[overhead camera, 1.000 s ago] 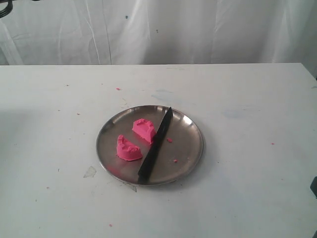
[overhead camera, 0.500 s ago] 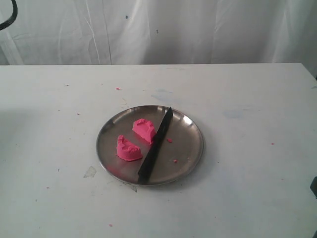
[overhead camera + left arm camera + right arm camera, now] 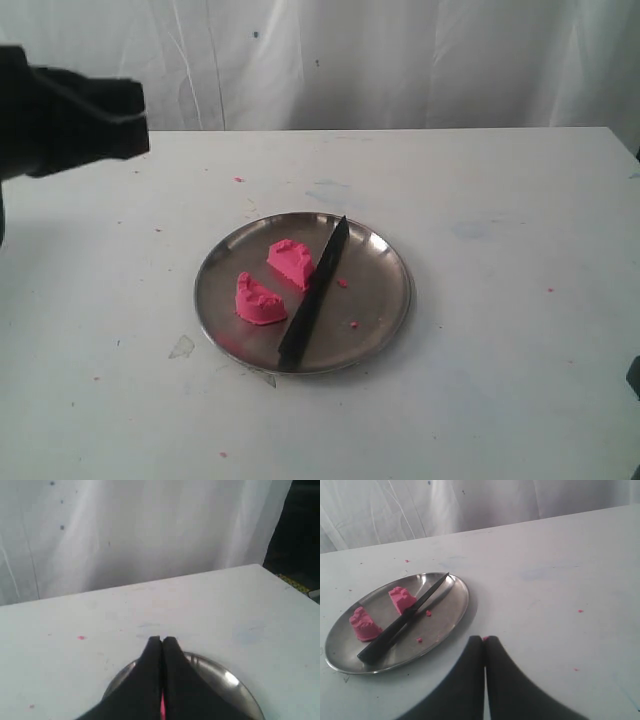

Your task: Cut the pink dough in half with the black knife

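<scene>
Dough: the dough (image 3: 290, 262) lies in two separate pink pieces on the left half of the plate (image 3: 385, 300), in the middle of the exterior frame. The second piece (image 3: 259, 300) sits to the lower left of the first, with a gap between them.
Knife: the knife (image 3: 313, 295) lies flat on the plate at a slant, point toward the upper right and handle end at the lower rim. It runs just beside both pieces on their right.
Crumbs: small pink crumbs (image 3: 342, 283) lie on the plate right of the knife.
Left gripper: the left gripper (image 3: 161, 640) has its fingers pressed tip to tip, with the plate's rim showing below them.
Left arm: the left arm (image 3: 70, 120) is a dark blurred mass at the upper left of the exterior frame, well apart from the plate.
Right gripper: the right gripper (image 3: 485, 639) has its fingers closed together and holds nothing. It hangs over bare table (image 3: 500, 200), apart from the plate.
Backdrop: a white curtain (image 3: 400, 60) hangs behind the table.
</scene>
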{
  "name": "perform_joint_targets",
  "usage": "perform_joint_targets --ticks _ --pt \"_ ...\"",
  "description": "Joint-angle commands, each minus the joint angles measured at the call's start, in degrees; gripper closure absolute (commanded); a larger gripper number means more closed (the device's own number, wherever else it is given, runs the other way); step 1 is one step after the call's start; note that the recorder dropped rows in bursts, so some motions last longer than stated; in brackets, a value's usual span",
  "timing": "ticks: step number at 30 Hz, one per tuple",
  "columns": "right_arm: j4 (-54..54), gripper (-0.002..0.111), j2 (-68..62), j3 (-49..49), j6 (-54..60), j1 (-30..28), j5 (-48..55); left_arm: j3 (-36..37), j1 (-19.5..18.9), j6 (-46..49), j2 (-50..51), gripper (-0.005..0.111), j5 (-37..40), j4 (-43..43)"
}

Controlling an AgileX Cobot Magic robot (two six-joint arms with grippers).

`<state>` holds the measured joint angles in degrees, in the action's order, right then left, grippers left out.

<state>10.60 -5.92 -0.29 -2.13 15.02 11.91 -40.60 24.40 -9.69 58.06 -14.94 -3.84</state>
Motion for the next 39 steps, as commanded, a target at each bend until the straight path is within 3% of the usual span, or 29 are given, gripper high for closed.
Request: perform_joint_targets --ticks 1,8,13,21,25,32,39 --pt "0.1 0.108 0.3 0.3 -0.1 -0.2 -0.4 11.4 -0.9 0.9 -6.8 0.107 -5.2 -4.7" --pt "0.1 0.108 0.3 0.3 -0.1 -0.2 -0.4 31.9 -7.9 0.9 -21.3 0.107 -9.9 -4.9" --pt "0.1 0.108 0.3 0.3 -0.1 -0.2 -0.4 38.8 -13.7 0.9 -30.7 0.107 -8.9 -4.8" --pt "0.1 0.108 0.3 0.3 -0.1 -0.2 -0.4 40.6 -17.0 0.9 -39.2 0.107 -5.5 -0.9" --pt "0.1 0.108 0.3 0.3 -0.1 -0.2 -0.4 40.6 -17.0 0.9 -45.9 0.107 5.5 -0.8" --pt "0.1 0.108 0.3 0.3 -0.1 -0.2 -0.4 40.6 -17.0 4.7 -53.5 0.107 14.9 -1.7" --pt "0.1 0.108 0.3 0.3 -0.1 -0.2 -0.4 40.6 -17.0 4.8 -57.5 0.107 16.1 -1.7"
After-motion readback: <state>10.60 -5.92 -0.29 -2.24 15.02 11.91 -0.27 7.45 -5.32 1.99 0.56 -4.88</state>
